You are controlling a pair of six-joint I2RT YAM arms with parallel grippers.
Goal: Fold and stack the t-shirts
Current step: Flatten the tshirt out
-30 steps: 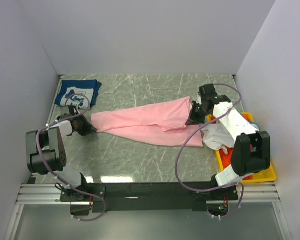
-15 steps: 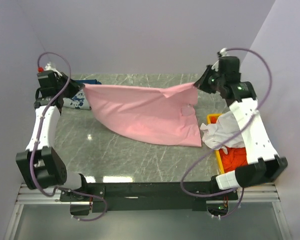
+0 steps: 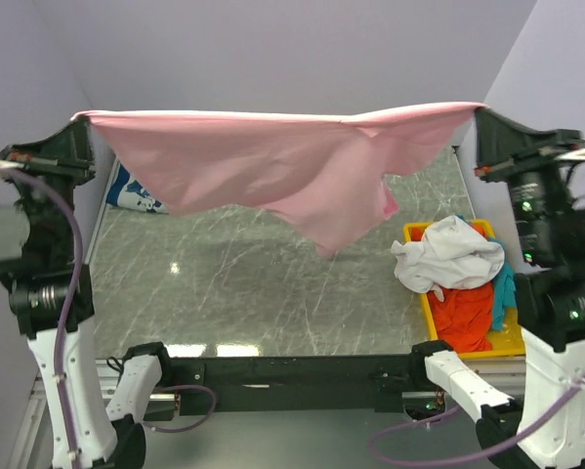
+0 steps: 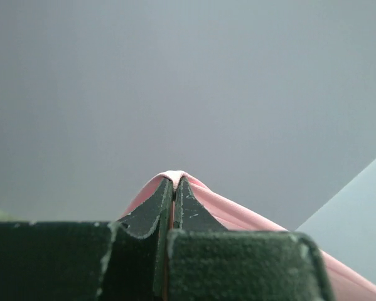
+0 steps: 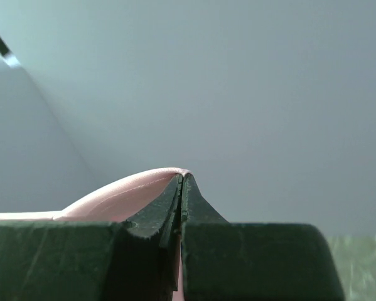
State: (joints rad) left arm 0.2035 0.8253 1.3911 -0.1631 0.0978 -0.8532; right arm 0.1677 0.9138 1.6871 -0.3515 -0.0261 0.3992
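The large light-pink t-shirt (image 3: 263, 161) hangs stretched in the air, high above the table. My left gripper (image 3: 80, 118) is shut on its left corner and my right gripper (image 3: 480, 107) is shut on its right corner. In the left wrist view pink cloth (image 4: 175, 176) folds over the closed fingertips (image 4: 189, 210); the right wrist view shows pink cloth (image 5: 122, 194) pinched the same way. A navy t-shirt (image 3: 126, 192) with white print lies at the table's far left, partly hidden by the pink one. White (image 3: 448, 256), orange-red (image 3: 461, 311) and teal (image 3: 503, 285) t-shirts are piled at the right.
The pile at the right sits in a shallow yellow tray (image 3: 422, 302) by the table's right edge. Grey walls close in the back and both sides. The marbled tabletop (image 3: 272, 293) lies under the hanging shirt.
Both arms have risen sharply, lifting the pink t-shirt off the table until it hangs spread between them. The pile in the tray is now uncovered.
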